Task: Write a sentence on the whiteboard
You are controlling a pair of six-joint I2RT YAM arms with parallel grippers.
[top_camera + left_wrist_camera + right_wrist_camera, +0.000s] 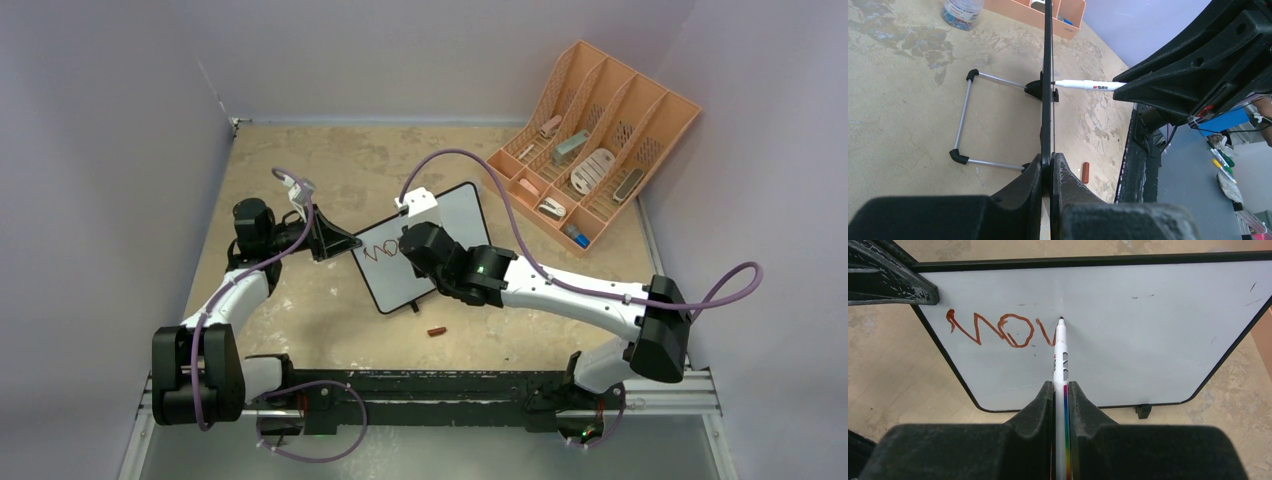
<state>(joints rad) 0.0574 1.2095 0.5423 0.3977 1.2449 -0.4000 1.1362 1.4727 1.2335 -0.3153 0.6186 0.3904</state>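
The whiteboard [455, 215] stands tilted on the table, with red-brown letters at its left part [998, 330]. My left gripper [345, 240] is shut on the board's left edge, seen edge-on in the left wrist view [1047, 75]. My right gripper [1062, 390] is shut on a white marker [1060, 355] whose tip touches the board just right of the last letter. The marker also shows in the left wrist view [1088, 85], with my right gripper [412, 240] in front of the board.
A red-brown marker cap [437, 331] lies on the table in front of the board. A peach slotted desk organizer [595, 140] with small items stands at the back right. The board's wire stand [965, 122] rests behind it. A plastic jar [962, 11] stands farther back.
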